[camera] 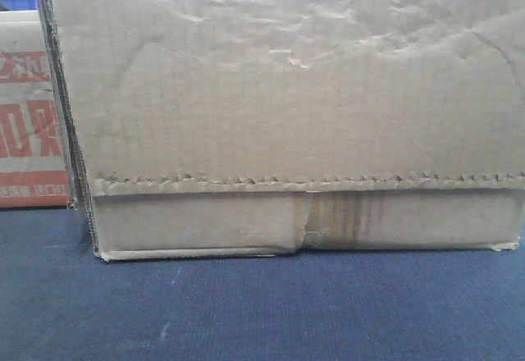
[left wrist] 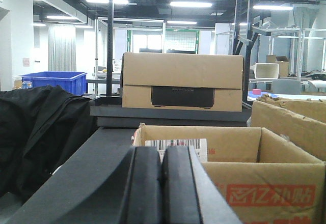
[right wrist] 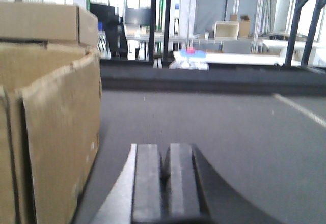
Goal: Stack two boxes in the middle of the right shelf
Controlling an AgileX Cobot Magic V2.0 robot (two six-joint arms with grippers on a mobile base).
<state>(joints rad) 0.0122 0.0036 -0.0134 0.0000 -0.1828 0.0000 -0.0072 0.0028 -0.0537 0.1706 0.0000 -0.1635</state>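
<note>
The wrinkled tan carton (camera: 287, 115) sits on the dark table (camera: 246, 320), filling the front view. Both tools are pressed closed and empty: the left tool (left wrist: 162, 183) low in its frame, an open red-printed box (left wrist: 265, 188) just to its right; the right tool (right wrist: 164, 178) bottom centre, a tan cardboard box (right wrist: 56, 132) at far left.

Wrist view, left tool (left wrist: 162, 186): two dark pads pressed flat together, seam upright, nothing pinched between. Held level, pointing straight forward. Lighter housing flares out on either side of pads.

Wrist view, right tool (right wrist: 164, 180): pads likewise closed against each other, empty. Level, aimed forward, seam upright.
</note>
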